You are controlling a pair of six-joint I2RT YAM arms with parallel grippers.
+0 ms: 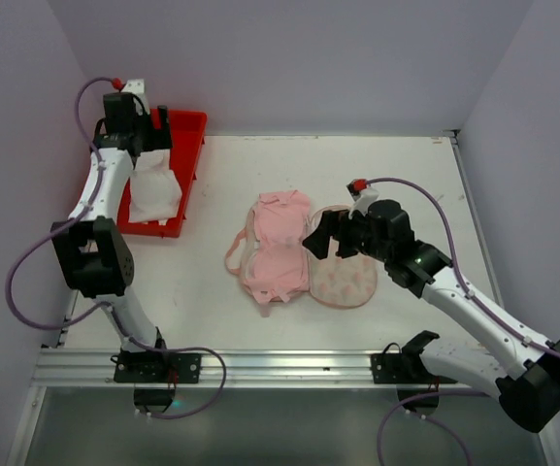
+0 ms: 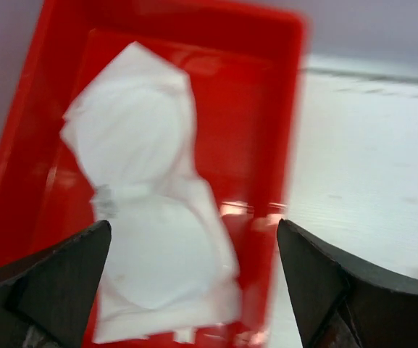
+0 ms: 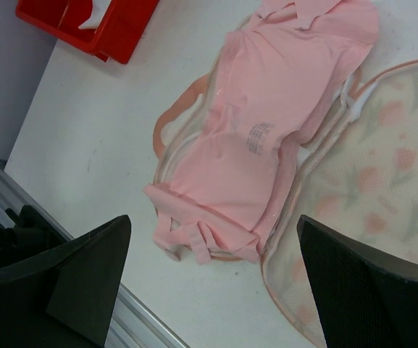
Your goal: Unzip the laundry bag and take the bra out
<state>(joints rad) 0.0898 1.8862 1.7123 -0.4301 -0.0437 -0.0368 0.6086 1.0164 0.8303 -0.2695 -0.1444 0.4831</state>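
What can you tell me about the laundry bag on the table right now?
The laundry bag is a padded cream fabric pouch with a pink flower print and pink piping. It lies flat on the white table, apparently unzipped, with the pale pink bra overlapping its left side. The right claw hovers open over its far end.

The white table carries a red tray at its far left corner and, mid-table, a bra touching a bag.

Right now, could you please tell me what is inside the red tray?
A white folded garment lies flat in the red tray, below the open left gripper. Anything beneath it is covered.
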